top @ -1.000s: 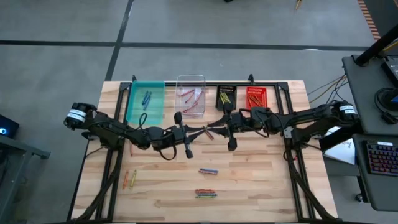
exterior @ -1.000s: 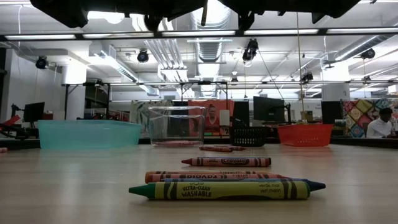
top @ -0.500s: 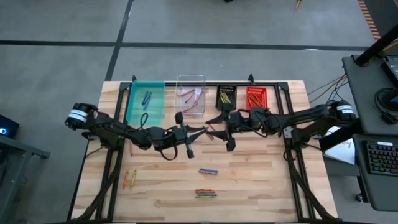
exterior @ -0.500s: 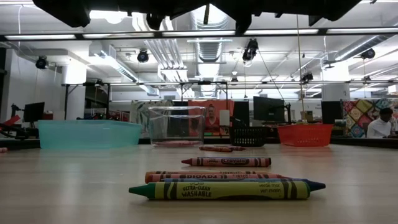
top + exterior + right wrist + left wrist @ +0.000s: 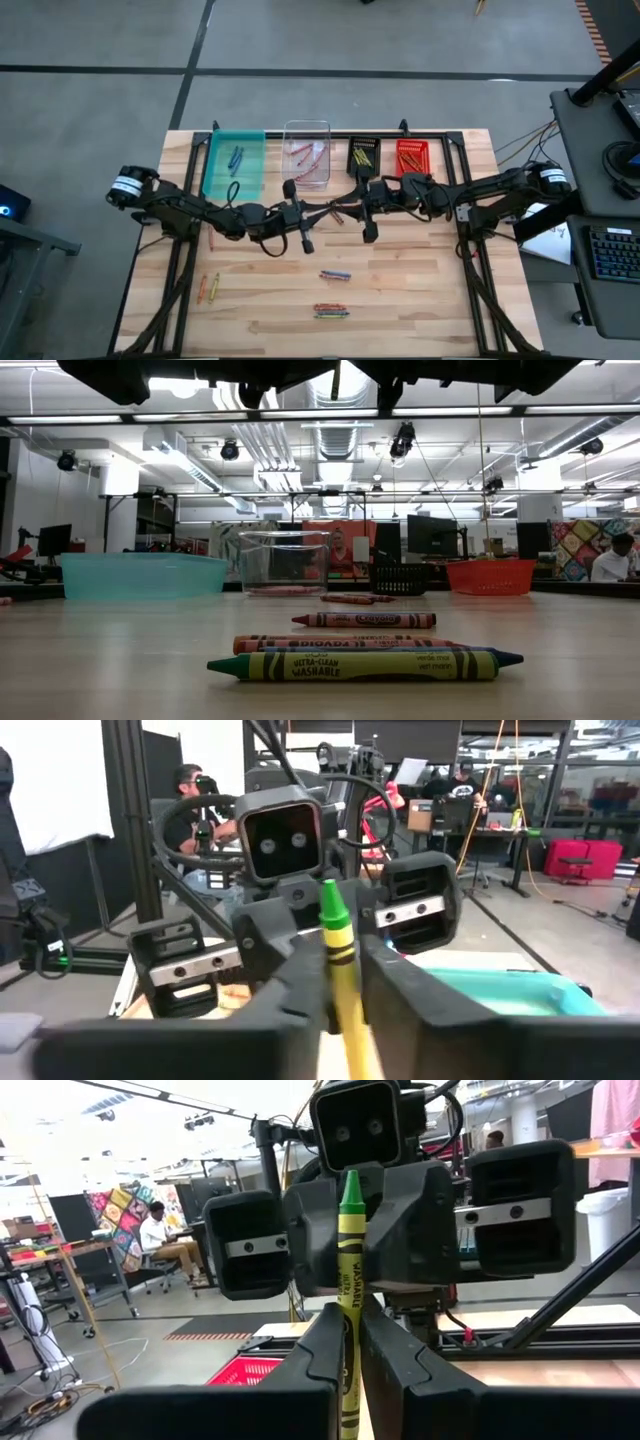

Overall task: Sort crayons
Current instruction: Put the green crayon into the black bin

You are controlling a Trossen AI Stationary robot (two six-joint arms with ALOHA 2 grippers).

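Left gripper (image 5: 322,211) and right gripper (image 5: 345,207) meet tip to tip above mid-counter (image 5: 420,300), both pinching one yellow-green crayon (image 5: 348,1270) — likely a handover. Paper-wrapped wax stick, pointed tip. Loose crayons (image 5: 333,310) lie on wood planks; plastic bins (image 5: 234,160) line the far edge.

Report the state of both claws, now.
Left claw: closed on the yellow-green wax crayon stick.
Right claw: at the same crayon; nearly closed.

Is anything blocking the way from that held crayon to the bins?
Nothing visible. The yellow-green crayon sits pinched between left gripper and right gripper, above the table; the bins lie open just beyond.
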